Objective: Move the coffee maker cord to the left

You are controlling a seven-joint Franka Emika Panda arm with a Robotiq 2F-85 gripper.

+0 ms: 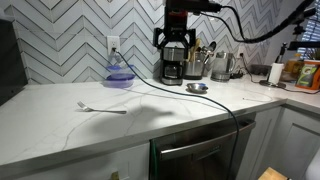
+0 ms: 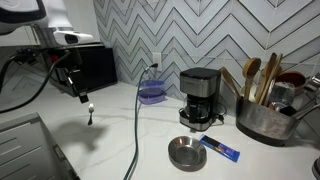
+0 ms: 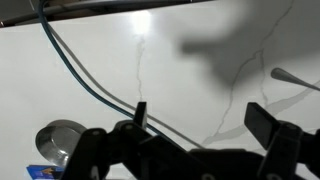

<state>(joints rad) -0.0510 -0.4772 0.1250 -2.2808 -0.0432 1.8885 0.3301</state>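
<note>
The coffee maker cord is a thin blue-green line running from the wall outlet (image 1: 113, 45) across the white counter and over its front edge. It also shows in an exterior view (image 2: 137, 120) and in the wrist view (image 3: 80, 75), where it passes under the left finger. The coffee maker (image 1: 172, 64) stands at the back wall, also seen in an exterior view (image 2: 200, 96). My gripper (image 1: 174, 42) hangs open and empty above the counter in both exterior views (image 2: 78, 86). In the wrist view (image 3: 200, 115) nothing is between its fingers.
A fork (image 1: 101, 107) lies on the counter (image 1: 60, 120). A purple bowl (image 1: 120, 75) sits by the outlet. A round metal bowl (image 2: 183, 152) and a blue packet (image 2: 220, 150) lie before the coffee maker. A kettle (image 1: 222, 65) and a utensil holder (image 2: 262, 115) stand further along.
</note>
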